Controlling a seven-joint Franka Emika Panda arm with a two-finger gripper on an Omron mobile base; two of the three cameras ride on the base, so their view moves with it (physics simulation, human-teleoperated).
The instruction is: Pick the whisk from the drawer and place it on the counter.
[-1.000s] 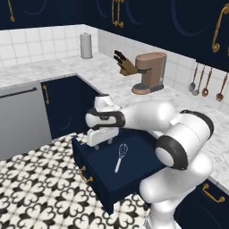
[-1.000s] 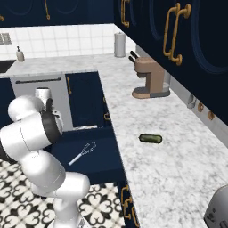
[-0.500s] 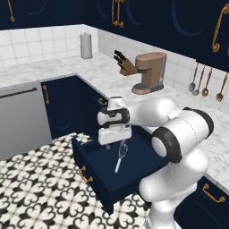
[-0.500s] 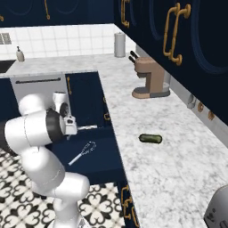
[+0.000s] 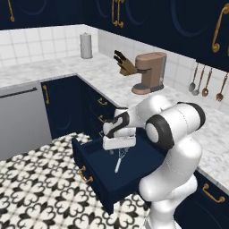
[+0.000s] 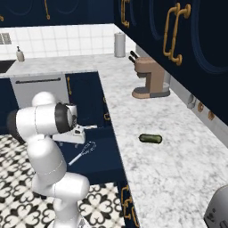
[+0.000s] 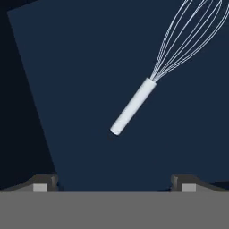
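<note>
Though partly arm-hidden, whisk (image 5: 120, 159) in drawer (image 5: 134, 172)

The drawer (image 5: 100, 179) stands pulled out, open from above. Its dark floor lies bare around the whisk (image 7: 147, 87), leaving room on both sides of the handle.

Even, flat rendered light, sharp throughout; drawer (image 5: 134, 167) interior dim, no glare
</note>
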